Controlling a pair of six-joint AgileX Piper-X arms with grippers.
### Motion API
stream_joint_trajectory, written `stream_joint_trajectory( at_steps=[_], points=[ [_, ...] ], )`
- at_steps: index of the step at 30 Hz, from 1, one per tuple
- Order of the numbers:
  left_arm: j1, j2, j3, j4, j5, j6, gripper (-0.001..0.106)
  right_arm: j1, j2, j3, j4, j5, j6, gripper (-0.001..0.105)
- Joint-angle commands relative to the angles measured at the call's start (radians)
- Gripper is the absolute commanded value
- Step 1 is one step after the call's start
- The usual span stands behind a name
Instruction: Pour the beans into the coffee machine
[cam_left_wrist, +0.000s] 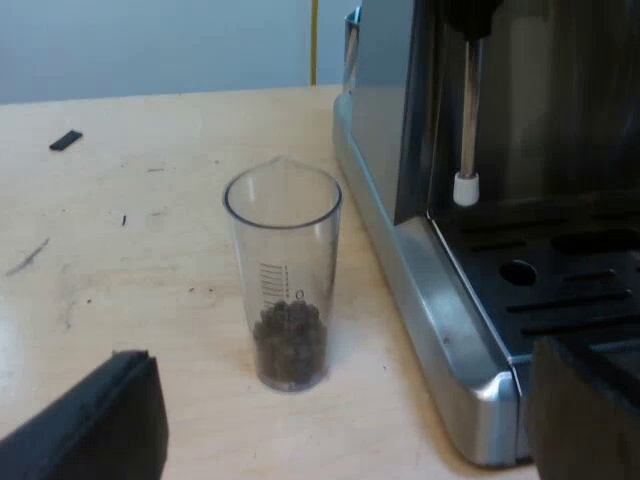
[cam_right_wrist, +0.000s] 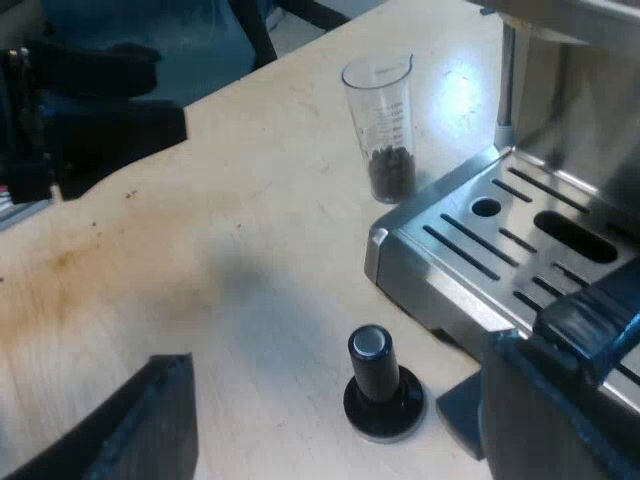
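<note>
Step 1, the pick-up, was judged not yet done. The glass (cam_left_wrist: 285, 290) of beans (cam_left_wrist: 290, 345) stood untouched just beside the machine (cam_left_wrist: 400, 150). The left gripper (cam_left_wrist: 338, 415) and right gripper (cam_right_wrist: 340, 420) were both spread wide, empty. Next, the left fingers would need closing around the glass.

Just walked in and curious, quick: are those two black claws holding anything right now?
Left gripper: open, empty; clear measuring glass of dark beans stands ahead.
Right gripper: open, empty; black round-knobbed tamper nearby.
</note>
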Motion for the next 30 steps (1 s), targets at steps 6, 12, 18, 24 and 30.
stream_joint_trajectory(
  at_steps=[6,12,18,24,30],
  points=[
    [-0.002,0.267,0.007,-0.252,-0.004,-0.013,0.082,0.001,-0.003,-0.003,-0.021,-0.008,-0.011,0.062],
    [-0.002,0.515,0.007,-0.517,-0.007,-0.011,0.082,0.001,-0.003,-0.003,-0.021,-0.008,-0.011,0.062],
    [-0.002,0.623,0.007,-0.651,-0.074,-0.011,0.082,0.001,-0.003,-0.003,-0.021,-0.008,-0.01,0.062],
    [-0.002,0.723,0.007,-0.723,-0.072,-0.011,0.082,0.001,-0.003,-0.003,-0.021,-0.008,-0.01,0.062],
    [-0.002,0.867,0.005,-0.899,-0.068,-0.011,0.082,0.001,-0.003,-0.003,-0.021,-0.008,-0.01,0.062]
  ],
)
